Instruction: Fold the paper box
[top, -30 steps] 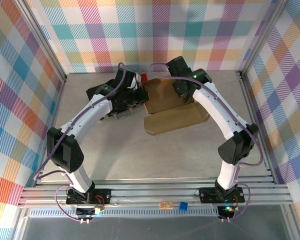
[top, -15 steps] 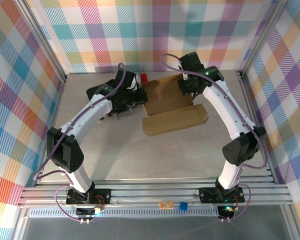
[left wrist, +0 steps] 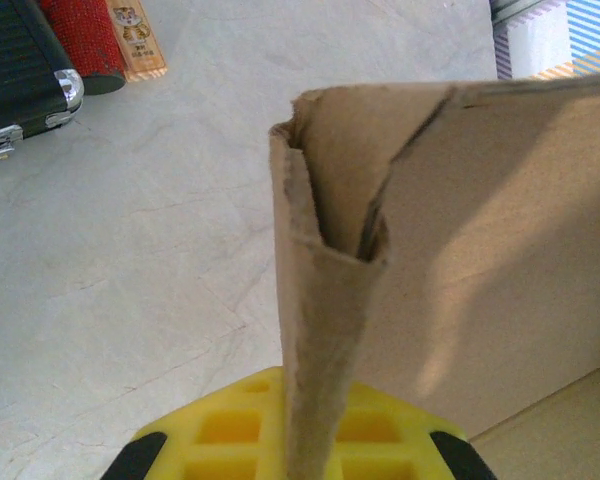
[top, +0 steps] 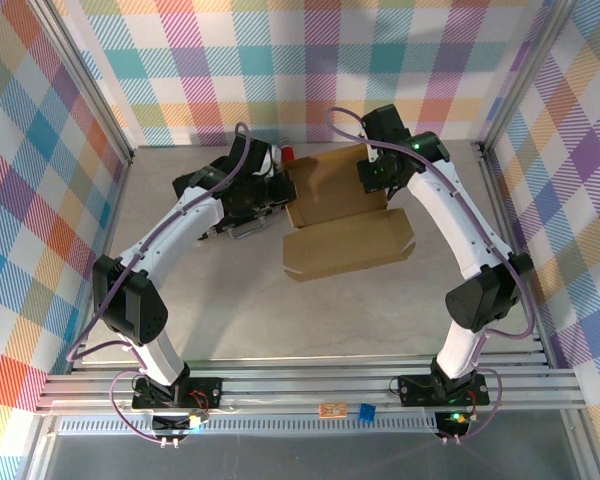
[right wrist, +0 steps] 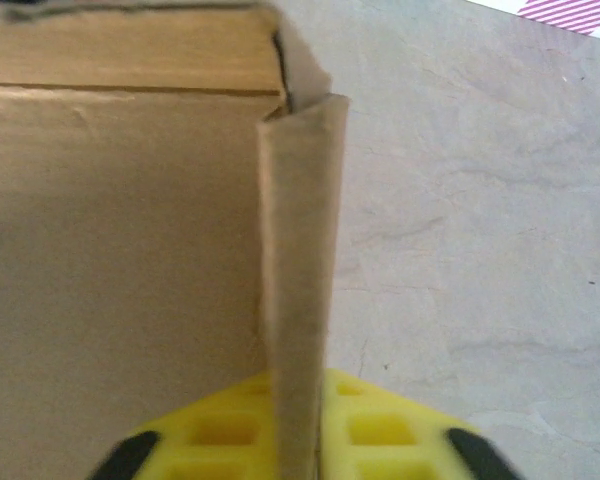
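The paper box [top: 330,190] is held up above the far middle of the desk [top: 240,300], a shallow brown cardboard tray with its walls partly raised. A wide flap [top: 350,245] hangs open from it towards the arms.

The left gripper [top: 278,195] is at the tray's left wall. In the left wrist view that upright wall [left wrist: 320,330] rises from the yellow palm, with the dark finger bases wide apart on either side, and the fingers are pinching it.

The right gripper [top: 377,178] meets the tray's right wall [right wrist: 295,280] in the same way, fingers pinching the cardboard.

Beyond the box's left corner lie a black case [left wrist: 15,70], a red cylinder [left wrist: 80,35] and a small wooden block [left wrist: 138,40].
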Action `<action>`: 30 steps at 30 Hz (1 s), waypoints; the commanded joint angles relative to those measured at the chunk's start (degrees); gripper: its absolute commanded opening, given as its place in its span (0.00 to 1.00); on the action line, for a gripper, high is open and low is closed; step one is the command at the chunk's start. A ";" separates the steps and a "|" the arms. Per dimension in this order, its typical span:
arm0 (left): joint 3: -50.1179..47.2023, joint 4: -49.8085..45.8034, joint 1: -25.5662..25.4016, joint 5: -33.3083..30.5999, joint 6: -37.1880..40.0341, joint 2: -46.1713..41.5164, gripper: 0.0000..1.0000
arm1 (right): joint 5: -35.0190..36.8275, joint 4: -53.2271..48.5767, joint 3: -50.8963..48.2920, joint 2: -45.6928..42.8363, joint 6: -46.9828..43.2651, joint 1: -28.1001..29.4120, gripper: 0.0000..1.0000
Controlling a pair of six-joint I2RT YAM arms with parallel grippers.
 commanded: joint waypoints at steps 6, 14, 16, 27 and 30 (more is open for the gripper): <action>5.34 -5.68 -0.11 -3.54 2.61 -0.04 0.00 | 11.48 -2.45 2.68 0.19 0.91 3.23 0.00; 9.44 -15.61 -2.37 -14.38 7.47 3.55 0.00 | 16.00 -7.08 8.62 2.67 4.62 5.37 0.00; 9.67 -17.42 -2.99 -17.84 8.51 4.42 0.00 | 16.05 -8.47 10.66 3.63 5.23 6.21 0.00; 8.17 -16.03 -3.76 -22.30 9.42 4.93 0.00 | 13.28 -11.64 14.61 6.35 7.59 8.74 0.00; 6.66 -13.40 -3.57 -19.65 8.65 3.66 0.09 | 12.10 -11.28 14.31 6.18 7.71 8.63 0.00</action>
